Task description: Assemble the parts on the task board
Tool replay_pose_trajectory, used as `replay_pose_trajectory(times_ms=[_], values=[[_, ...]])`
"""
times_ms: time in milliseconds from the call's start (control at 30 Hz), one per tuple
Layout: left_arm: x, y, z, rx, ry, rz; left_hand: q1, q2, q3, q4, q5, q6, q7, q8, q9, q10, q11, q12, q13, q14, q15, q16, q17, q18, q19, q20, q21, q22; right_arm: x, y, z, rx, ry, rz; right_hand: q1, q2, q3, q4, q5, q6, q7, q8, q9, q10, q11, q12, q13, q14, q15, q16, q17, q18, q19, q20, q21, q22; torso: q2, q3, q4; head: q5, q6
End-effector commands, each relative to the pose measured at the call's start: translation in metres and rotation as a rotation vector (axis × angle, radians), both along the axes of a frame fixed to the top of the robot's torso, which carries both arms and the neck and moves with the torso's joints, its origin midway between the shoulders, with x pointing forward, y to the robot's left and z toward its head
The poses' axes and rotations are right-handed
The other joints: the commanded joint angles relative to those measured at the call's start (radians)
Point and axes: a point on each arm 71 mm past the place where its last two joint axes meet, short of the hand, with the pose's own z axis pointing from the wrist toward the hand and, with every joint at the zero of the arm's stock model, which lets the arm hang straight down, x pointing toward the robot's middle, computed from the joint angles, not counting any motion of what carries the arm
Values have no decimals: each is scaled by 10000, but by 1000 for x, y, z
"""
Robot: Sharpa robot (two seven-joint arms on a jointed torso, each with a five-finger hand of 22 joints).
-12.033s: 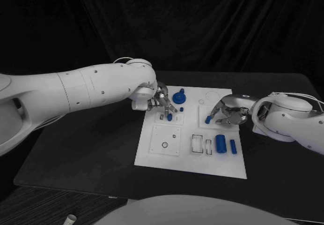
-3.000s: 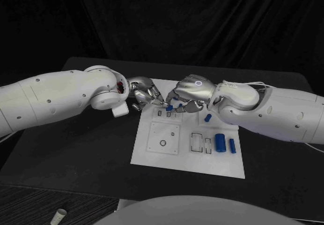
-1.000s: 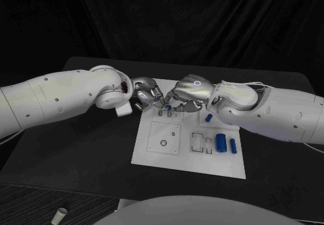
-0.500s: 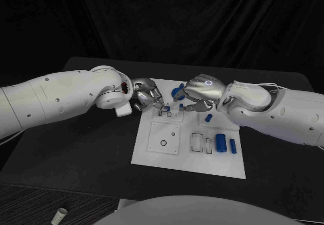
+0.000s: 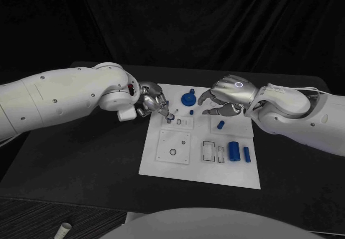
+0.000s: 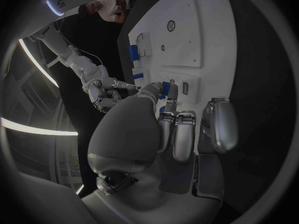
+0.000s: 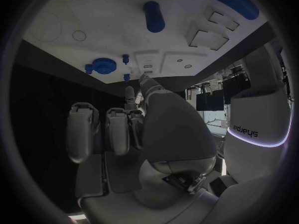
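A: Board (image 5: 176,167) near edge?
B: Bare there. Two blue pegs (image 5: 234,151) lie by its right edge, w/ a small one (image 5: 221,124) just beyond.
A: Hands?
B: Left hand (image 5: 152,102) pinches a small blue pin (image 5: 170,116) at the board's left edge. Right hand (image 5: 229,99) spread, empty, over the far part, beside the blue knob (image 5: 188,99).

My task board (image 5: 172,164) is a white plate with thin dark outlines round its recesses, lying on my black table (image 5: 86,164). The parts on it are blue: a round knobbed piece (image 5: 189,100) near the far edge, a thick cylinder (image 5: 234,152) and a thin bar (image 5: 248,155) toward the right edge. My left hand (image 5: 151,102) and right hand (image 5: 229,97) are silver, on white arms.
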Motion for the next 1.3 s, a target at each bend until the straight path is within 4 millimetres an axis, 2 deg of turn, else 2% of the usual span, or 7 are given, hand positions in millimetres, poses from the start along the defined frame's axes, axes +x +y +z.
replay_pose_trajectory(times_ms=[33, 167, 467, 567, 700, 1000, 1300], values=[[0, -1, 7, 1619, 938, -323, -68, -91, 1494, -1394, -5, 18, -77, 88, 636, 796, -73, 35, 2285, 1039, -76, 26, 2635, -152, 91, -1, 82, 1829, -2, -4, 6, 339, -71, -348, 16, 70, -12, 60, 25, 71, -5, 42, 13, 110, 68, -106, 1205, 635, 53, -76, 1268, 183, 168, 56, -76, 2071, -15, 4, 11, -13, 0], [6, -3, 16, 2335, 1072, -366, -123, -139, 1709, -1531, -18, -5, -64, 117, 710, 819, -70, 83, 2319, 1039, -76, 26, 2635, -154, 98, -4, 102, 1832, -4, -7, 10, 512, 63, -462, 15, 74, -11, 71, 19, 89, -8, 48, 16, 74, 67, -140, 1150, 633, 53, -80, 1262, 184, 166, 56, -81, 2069, -29, 44, -24, -52, 0], [21, -13, 25, 3344, 1226, -333, -473, -264, 2195, -1797, 273, -69, -52, 197, 1004, 890, -63, 232, 2422, 1039, -74, 26, 2635, -168, 131, -5, 197, 1850, -5, -9, 13, 750, 376, -605, 29, 97, 2, 98, -2, 136, -11, 62, 21, -1, 64, -215, 1035, 623, 51, -102, 1231, 193, 148, 56, -120, 2057, -75, 241, -164, -164, 0], [22, -19, 26, 3573, 1249, -357, -524, -271, 2238, -1819, 279, -77, -54, 206, 1038, 908, -65, 267, 2446, 1039, -77, 26, 2635, -174, 143, -6, 227, 1857, -3, -10, 12, 720, 528, -693, 40, 103, 8, 100, -4, 144, -11, 64, 22, -15, 63, -229, 1013, 621, 50, -107, 1224, 195, 145, 56, -126, 2055, -85, 337, -258, -86, 0], [24, -28, 26, 3837, 1294, -438, -592, -283, 2296, -1855, 265, -75, -62, 221, 1085, 907, -70, 265, 2444, 1039, -83, 26, 2635, -171, 147, -10, 223, 1854, -3, -12, 11, 704, 607, -778, 60, 117, 19, 104, -7, 164, -9, 69, 24, -70, 63, -284, 930, 611, 50, -129, 1193, 203, 128, 56, -162, 2044, -88, 421, -344, 45, 0], [30, -52, 28, 3875, 1188, -707, -770, -231, 2490, -1963, 20, -154, -61, 209, 1209, 933, -72, 318, 2481, 1039, -89, 26, 2635, -174, 165, -17, 239, 1853, -1, -14, 11, 702, 643, -884, 77, 125, 28, 108, -10, 178, -9, 71, 25, -104, 63, -319, 877, 607, 49, -137, 1182, 205, 123, 56, -172, 2041, -63, 469, -388, 131, 0], [33, -63, 28, 4050, 1228, -826, -804, -212, 2535, -1987, -25, -176, -57, 192, 1229, 920, -70, 287, 2461, 1039, -88, 26, 2635, -166, 154, -17, 199, 1842, 0, -14, 10, 635, 713, -909, 81, 130, 30, 111, -17, 180, -7, 70, 25, -122, 64, -338, 849, 604, 49, -143, 1172, 205, 124, 56, -173, 2041, -96, 459, -357, 104, 0]])
